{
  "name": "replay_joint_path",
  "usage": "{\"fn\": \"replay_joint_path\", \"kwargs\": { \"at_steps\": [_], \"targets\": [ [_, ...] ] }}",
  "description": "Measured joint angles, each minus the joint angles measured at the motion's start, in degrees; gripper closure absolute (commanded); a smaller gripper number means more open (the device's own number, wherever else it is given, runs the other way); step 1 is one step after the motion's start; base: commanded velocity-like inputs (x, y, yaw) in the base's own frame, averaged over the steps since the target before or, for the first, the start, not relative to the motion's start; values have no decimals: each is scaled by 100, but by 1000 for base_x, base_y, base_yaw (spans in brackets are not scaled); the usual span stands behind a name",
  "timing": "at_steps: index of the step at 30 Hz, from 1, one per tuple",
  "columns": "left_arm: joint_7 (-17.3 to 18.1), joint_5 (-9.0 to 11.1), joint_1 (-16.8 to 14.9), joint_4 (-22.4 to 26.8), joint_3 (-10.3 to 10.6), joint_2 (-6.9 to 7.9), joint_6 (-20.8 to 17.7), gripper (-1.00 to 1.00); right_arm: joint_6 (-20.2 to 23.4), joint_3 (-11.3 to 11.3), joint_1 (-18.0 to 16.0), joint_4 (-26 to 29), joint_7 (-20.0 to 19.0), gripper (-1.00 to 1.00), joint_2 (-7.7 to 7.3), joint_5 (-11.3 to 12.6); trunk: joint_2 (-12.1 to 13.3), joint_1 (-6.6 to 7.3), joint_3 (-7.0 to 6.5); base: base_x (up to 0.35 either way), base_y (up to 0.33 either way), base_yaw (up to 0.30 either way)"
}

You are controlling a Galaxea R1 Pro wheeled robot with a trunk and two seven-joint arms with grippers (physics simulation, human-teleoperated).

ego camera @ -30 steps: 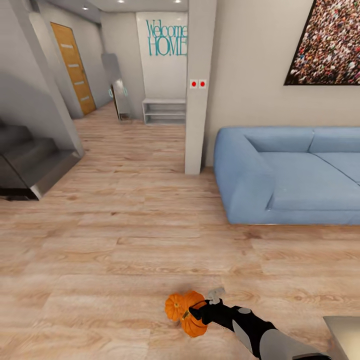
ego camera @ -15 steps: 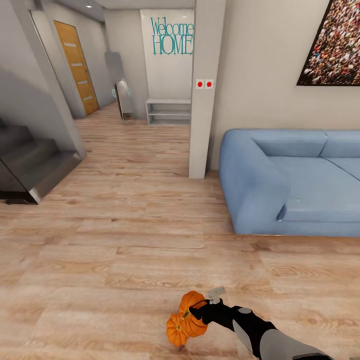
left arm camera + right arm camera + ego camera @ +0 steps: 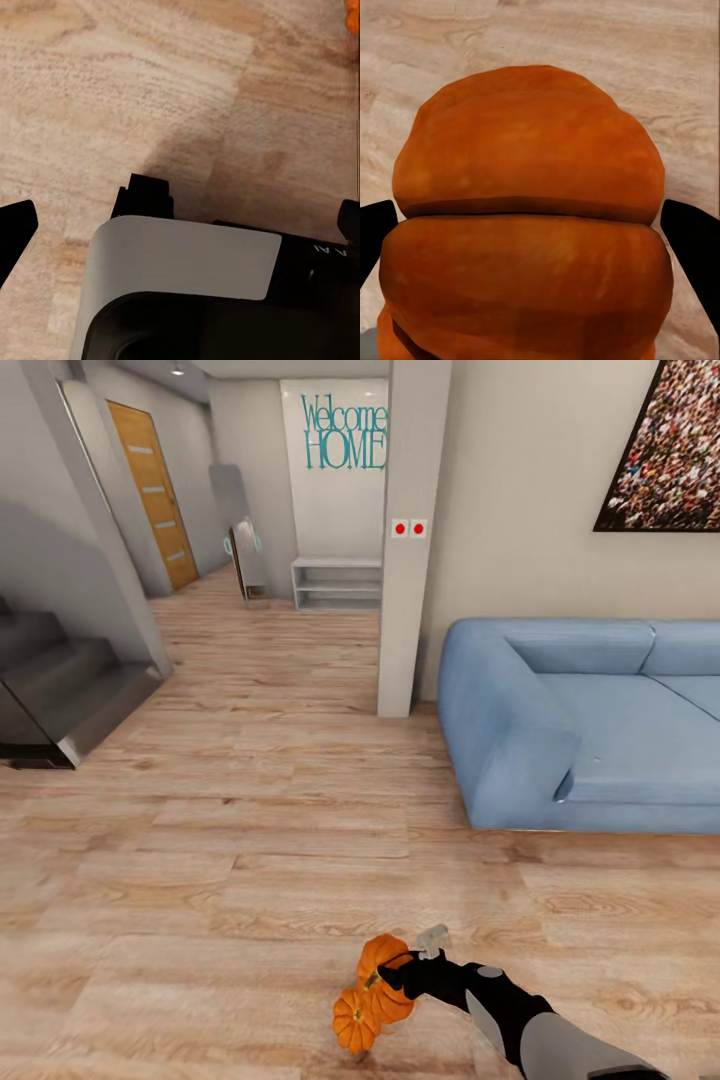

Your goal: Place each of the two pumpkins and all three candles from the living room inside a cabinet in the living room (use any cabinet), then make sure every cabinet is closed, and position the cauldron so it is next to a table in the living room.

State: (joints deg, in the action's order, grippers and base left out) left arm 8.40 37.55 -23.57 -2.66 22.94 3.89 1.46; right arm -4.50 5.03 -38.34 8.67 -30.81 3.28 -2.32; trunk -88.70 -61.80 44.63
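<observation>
A round orange pumpkin sits between the two fingers of the right gripper, low in the head view, just above the wooden floor. In the right wrist view the pumpkin is very big, with a dark finger tip on each side, so the jaws are pinching it. I think it is held this way so the robot can carry it to a cabinet.

A second pumpkin is just beside the first one and a bit lower. They look like they touch. It seems to sit on the floor, but I cannot tell for sure.

The left gripper looks down at bare floor with its fingers wide apart and nothing between them.

Farther off there is a big blue sofa on the right, a white pillar, grey stairs on the left and a hallway with an orange door. The floor ahead looks open, with the sofa and pillar well apart from the arm.
</observation>
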Motion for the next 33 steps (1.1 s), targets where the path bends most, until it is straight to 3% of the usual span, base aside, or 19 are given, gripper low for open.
{"fn": "replay_joint_path", "kwargs": {
  "at_steps": [1,3,7,13,15,17,20,22,24,25,26,27,28,31,33],
  "targets": [
    [6,0,-35,57,-6,66,-11,-100,141,-140,-8,221,-21,100,5,70,0,0,-1,0,0,0],
    [30,3,-173,447,-16,288,-59,-100,701,-97,-8,761,-134,100,13,65,0,0,-1,0,0,0],
    [32,7,-406,1151,-24,494,-265,-100,1522,-243,-8,1671,-670,100,-5,99,0,0,-1,0,0,0],
    [51,31,-876,1814,-36,732,-734,-100,2317,-1247,-15,2365,-1458,100,-16,62,0,0,-1,0,0,0],
    [137,44,-1123,1897,-37,760,-1058,-100,2500,-1406,-21,2538,-1542,100,-6,68,0,0,-1,0,0,0],
    [436,49,-1398,1933,-38,766,-1486,-100,2695,-1477,-24,2788,-1579,100,10,72,0,0,-1,0,0,0],
    [1232,45,-1869,1948,-52,804,-2121,-100,3103,-1517,-25,3194,-1657,100,13,178,0,0,-1,0,0,0],
    [1857,41,-2151,1930,-61,937,-2444,-100,3387,-1522,-25,3412,-1808,100,-8,516,0,0,-1,0,0,0],
    [2846,49,-2343,1912,-76,1291,-2673,-100,3588,-1523,-25,3579,-1908,100,-29,978,0,0,-1,0,0,0],
    [4151,58,-2387,1748,-141,1635,-2761,-100,3637,-1525,-25,3650,-1946,100,-61,1166,0,0,0,0,0,0],
    [4873,47,-2398,1540,-175,1871,-2755,-100,3669,-1524,-25,3693,-1961,100,-70,1248,0,0,0,0,0,0],
    [5262,36,-2400,1397,-173,1872,-2748,-100,3666,-1520,-24,3715,-1965,100,-75,1244,0,0,0,0,0,0],
    [6244,4,-2373,1080,-128,1758,-2695,-100,3689,-1488,-24,3743,-1977,100,-74,1305,0,0,1,0,0,0],
    [6640,2,-2348,690,-119,1520,-2374,-100,3678,-1481,-24,3759,-1981,100,-97,1292,0,0,0,0,0,0],
    [7177,4,-2352,607,-133,1504,-2276,-100,3681,-1491,-24,3776,-1983,100,-112,1293,0,0,0,0,0,0]
  ]
}}
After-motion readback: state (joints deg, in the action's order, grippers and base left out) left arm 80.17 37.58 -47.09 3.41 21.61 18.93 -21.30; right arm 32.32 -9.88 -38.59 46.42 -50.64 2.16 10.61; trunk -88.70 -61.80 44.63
